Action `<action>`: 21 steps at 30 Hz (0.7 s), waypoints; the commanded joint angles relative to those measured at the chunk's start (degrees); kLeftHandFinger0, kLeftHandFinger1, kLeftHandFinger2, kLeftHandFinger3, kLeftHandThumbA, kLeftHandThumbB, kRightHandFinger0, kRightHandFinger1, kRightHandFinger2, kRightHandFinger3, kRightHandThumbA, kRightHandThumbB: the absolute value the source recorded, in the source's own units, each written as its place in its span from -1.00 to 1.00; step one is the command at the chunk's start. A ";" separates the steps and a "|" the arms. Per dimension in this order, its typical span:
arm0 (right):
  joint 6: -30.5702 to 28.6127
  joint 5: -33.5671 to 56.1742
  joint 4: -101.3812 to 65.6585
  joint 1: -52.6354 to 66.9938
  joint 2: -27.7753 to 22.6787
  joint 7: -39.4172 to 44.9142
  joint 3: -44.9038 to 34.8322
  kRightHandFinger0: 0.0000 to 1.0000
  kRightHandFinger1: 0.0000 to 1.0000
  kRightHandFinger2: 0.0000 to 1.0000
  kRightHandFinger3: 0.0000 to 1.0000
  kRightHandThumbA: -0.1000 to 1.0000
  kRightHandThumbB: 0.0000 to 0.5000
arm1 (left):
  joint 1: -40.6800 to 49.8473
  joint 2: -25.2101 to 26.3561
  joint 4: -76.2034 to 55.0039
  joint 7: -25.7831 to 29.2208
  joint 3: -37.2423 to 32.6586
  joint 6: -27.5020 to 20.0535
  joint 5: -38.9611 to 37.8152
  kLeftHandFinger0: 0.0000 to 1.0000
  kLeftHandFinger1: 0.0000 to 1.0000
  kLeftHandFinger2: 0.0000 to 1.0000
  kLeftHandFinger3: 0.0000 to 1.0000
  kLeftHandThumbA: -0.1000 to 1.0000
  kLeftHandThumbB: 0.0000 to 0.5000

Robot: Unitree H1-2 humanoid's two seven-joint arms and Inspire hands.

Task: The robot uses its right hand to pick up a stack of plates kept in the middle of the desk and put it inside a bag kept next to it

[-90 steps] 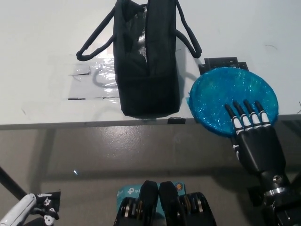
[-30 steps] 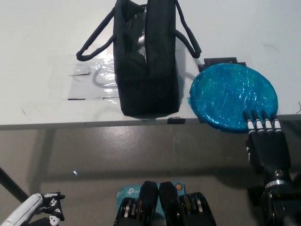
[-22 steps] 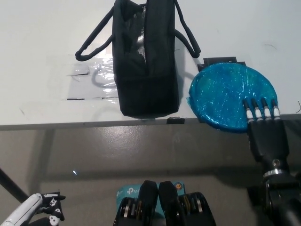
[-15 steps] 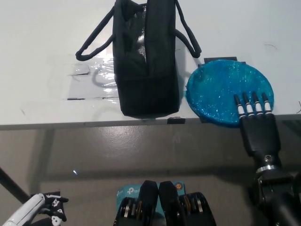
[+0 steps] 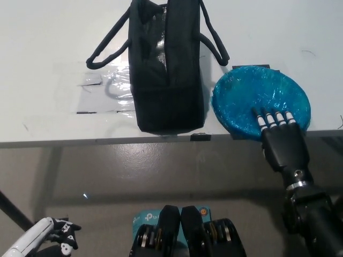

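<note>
Two hands are in view. The right hand (image 5: 283, 144), black, is reached up from the lower right, and its fingers (image 5: 272, 119) are laid flat and slightly apart on the near part of the stack of plates (image 5: 260, 101); nothing is clasped by it. The stack, blue and wrapped in glossy film, is seen lying flat at the near edge of the white table (image 5: 48, 37), with its near rim reaching that edge. A dark flat piece (image 5: 250, 67) is partly covered by the far side of the stack.

Just to the left of the stack, the bag (image 5: 167, 64) is stood upright, black, with its mouth facing up and shiny lining visible inside. Its two looped handles are spread out to either side, one onto the table at the left and one toward the stack. A patch of clear tape (image 5: 104, 93) is stuck to the table beside the bag.

The left hand (image 5: 56, 239), white, is seen at the bottom left corner, well short of the white table; whether it is closed cannot be told.
</note>
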 commanded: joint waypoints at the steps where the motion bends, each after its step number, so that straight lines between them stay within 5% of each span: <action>1: -12.36 6.78 -1.96 -2.52 -2.47 -8.46 0.25 -1.00 -1.00 -0.66 -0.95 -1.00 -0.26 | -0.32 2.50 -1.34 2.70 -0.35 0.17 -0.83 0.52 0.49 0.48 0.41 -1.00 -1.00; 2: -12.49 6.95 -2.27 -2.38 -2.67 -8.36 0.21 -1.00 -1.00 -0.72 -0.99 -1.00 0.00 | -0.31 2.61 -1.35 2.61 -0.44 0.34 -0.66 0.51 0.49 0.48 0.41 -1.00 -1.00; 3: -12.60 7.07 -2.38 -2.33 -2.77 -8.36 0.21 -1.00 -1.00 -0.81 -1.00 -1.00 0.66 | -0.31 2.67 -1.36 2.59 -0.49 0.42 -0.59 0.52 0.49 0.48 0.41 -1.00 -1.00; 4: -12.76 7.14 -2.31 -2.36 -2.79 -8.46 0.23 -1.00 -1.00 -0.83 -1.00 -1.00 0.71 | -0.31 2.69 -1.36 2.61 -0.51 0.43 -0.60 0.52 0.49 0.48 0.41 -1.00 -1.00; 6: -13.00 7.27 -2.21 -2.40 -2.84 -8.61 0.27 -1.00 -1.00 -0.84 -1.00 -1.00 0.71 | -0.30 2.76 -1.36 2.71 -0.60 0.48 -0.67 0.52 0.49 0.48 0.41 -1.00 -1.00; 7: -14.05 12.67 -5.42 -0.42 -2.88 -3.59 -1.92 -1.00 -0.95 -0.68 -0.84 -1.00 0.40 | -0.67 2.81 -0.79 2.63 -0.76 0.65 -0.76 0.52 0.50 0.48 0.41 -1.00 -1.00; 12: -13.40 21.37 -10.32 2.02 -1.56 3.84 -6.17 -1.00 -1.00 -0.70 -0.99 -1.00 0.46 | -0.71 2.85 -1.16 2.62 -0.83 0.81 -1.11 0.50 0.50 0.48 0.42 -1.00 -1.00; 13: -10.76 30.48 -13.86 3.51 0.73 8.43 -10.57 -1.00 -1.00 -0.69 -1.00 -1.00 0.44 | -0.70 2.94 -1.05 2.68 -1.00 0.72 -0.98 0.52 0.51 0.51 0.44 -1.00 -1.00; 14: -9.73 33.52 -15.03 4.00 1.52 10.08 -12.10 -1.00 -0.91 -0.41 -0.97 -1.00 0.42 | -0.69 2.96 -0.99 2.73 -1.06 0.68 -0.96 0.52 0.51 0.52 0.45 -1.00 -1.00; 16: -5.79 45.64 -18.73 5.11 4.29 14.71 -18.06 -1.00 -0.84 -0.31 -0.91 -1.00 0.23 | -0.62 2.90 -0.91 2.91 -1.10 0.42 -0.70 0.51 0.49 0.51 0.46 -1.00 -1.00; 20: -3.46 54.39 -20.71 4.80 6.98 16.61 -23.59 -1.00 -1.00 -0.75 -0.84 -1.00 0.24 | -0.46 2.61 -0.84 3.24 -0.68 -0.03 -1.45 0.52 0.49 0.49 0.42 -1.00 -1.00; 21: 2.85 63.25 -23.80 4.39 10.37 17.64 -29.87 -1.00 -1.00 -0.90 -0.82 -1.00 0.05 | -0.45 2.67 -0.94 3.25 -0.72 -0.17 -1.36 0.52 0.49 0.49 0.41 -1.00 -1.00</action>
